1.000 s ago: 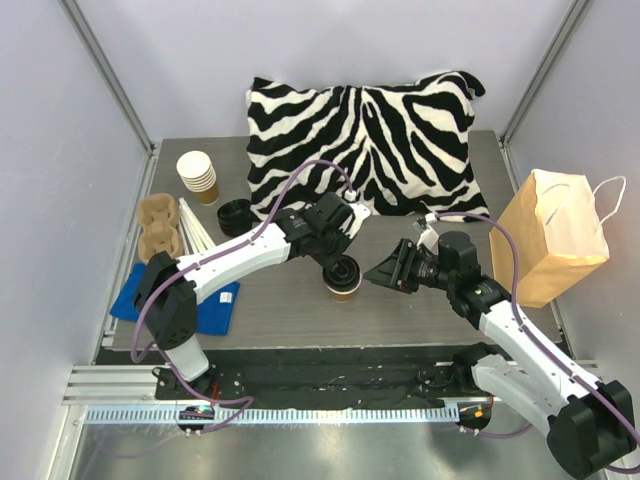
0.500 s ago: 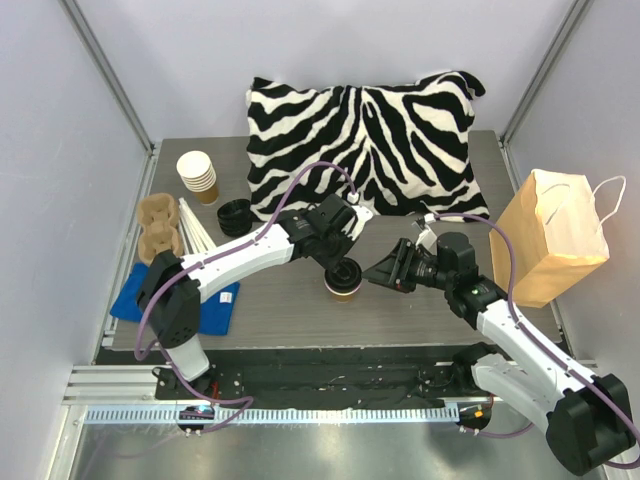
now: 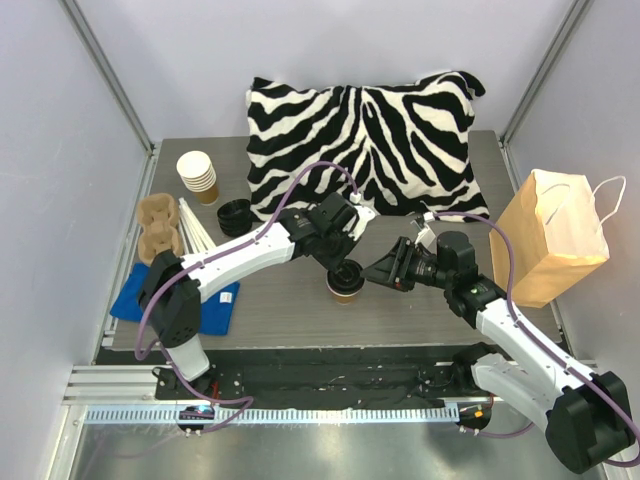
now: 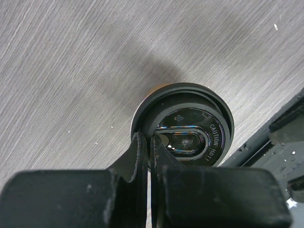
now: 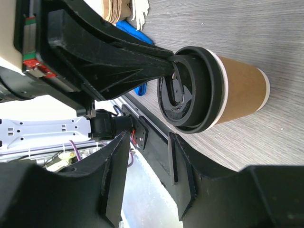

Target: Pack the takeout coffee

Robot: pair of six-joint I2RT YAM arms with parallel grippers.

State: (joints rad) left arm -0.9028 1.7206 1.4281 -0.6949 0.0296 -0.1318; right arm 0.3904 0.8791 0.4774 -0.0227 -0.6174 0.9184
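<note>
So the table (image 3: 270, 300) is pretty busy around the edges. There's a big zebra pillow (image 3: 365, 135) across the back and a brown paper bag (image 3: 552, 238) standing at the right edge. Over on the left is a stack of paper cups (image 3: 198, 175), a stack of black lids (image 3: 236, 216) just beside it, a cardboard carrier (image 3: 158, 226) and a blue cloth (image 3: 215, 305) near the front corner. None of it sits between the arms and the cup, and the middle of the table is open wood grain.

The takeout coffee (image 3: 345, 280) stands upright in the middle, toward the front edge, well apart from the bag. The left gripper (image 4: 149, 142) comes down on it from above with its jaws pinched nearly together on the rim of the black lid (image 4: 190, 137). Both fingertips are together on top of the lid, right by the "CAUTION HOT" text.

The right gripper (image 5: 147, 175) sits just to the right of the cup, pointed at it, jaws partly open. From its wrist view the cup is out ahead of the fingers, not between them and not touching. The left arm's finger crosses in front of the lid there.
</note>
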